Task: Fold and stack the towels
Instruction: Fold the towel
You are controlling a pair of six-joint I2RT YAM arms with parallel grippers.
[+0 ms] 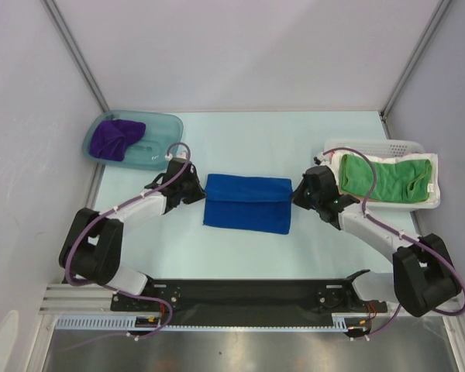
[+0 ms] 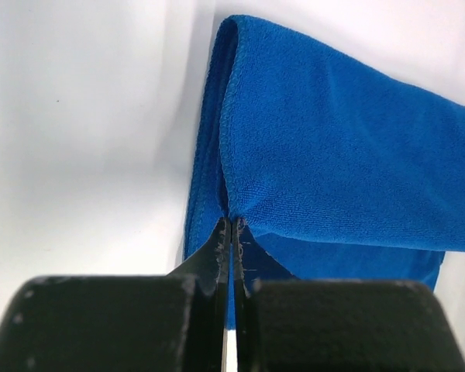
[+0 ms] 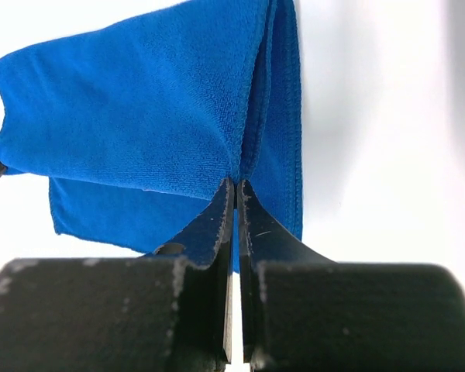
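A blue towel (image 1: 246, 203) lies half-folded, spanning the space between both sets of jaws. The left gripper (image 2: 231, 232) is clenched on one end's edge layers, and the right gripper (image 3: 237, 190) pinches the opposite end. Likely risk: uneven pulling could slip a layer free and spoil the fold.

Your top view looks down from behind the arms (image 1: 139, 209). Close wrist views face opposite ends of one royal blue fuzzy towel (image 1: 246, 203).
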